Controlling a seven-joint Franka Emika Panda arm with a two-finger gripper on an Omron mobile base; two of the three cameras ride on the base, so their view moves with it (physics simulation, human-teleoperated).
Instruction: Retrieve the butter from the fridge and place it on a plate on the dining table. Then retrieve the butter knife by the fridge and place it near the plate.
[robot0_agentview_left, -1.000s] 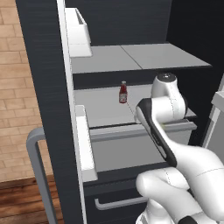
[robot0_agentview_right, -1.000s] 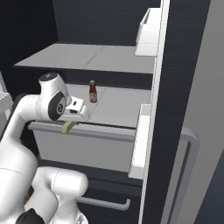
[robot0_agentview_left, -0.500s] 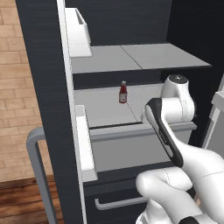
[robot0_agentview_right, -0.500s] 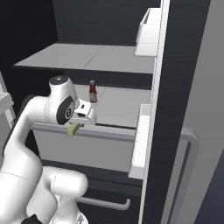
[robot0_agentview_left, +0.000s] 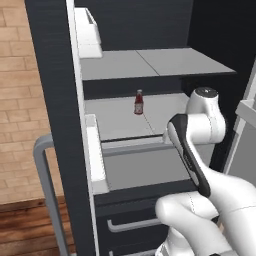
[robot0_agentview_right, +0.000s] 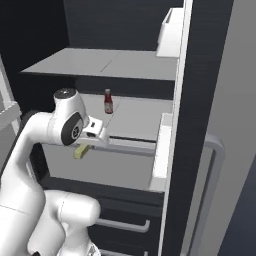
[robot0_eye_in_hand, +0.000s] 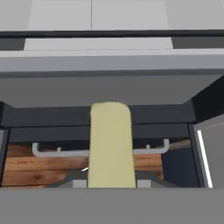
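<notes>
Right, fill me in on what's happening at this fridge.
The white robot arm's gripper is shut on a small pale-yellow stick of butter, held in front of the open matte-black fridge at the level of the grey lower shelf. In the hand view the butter juts straight out from the gripper. A small red bottle with a white label stands on the middle shelf behind.

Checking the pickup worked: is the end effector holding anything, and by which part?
Yes. The end effector holds the butter, gripped at one end, so most of the yellow stick juts out in front of the open fridge.
</notes>
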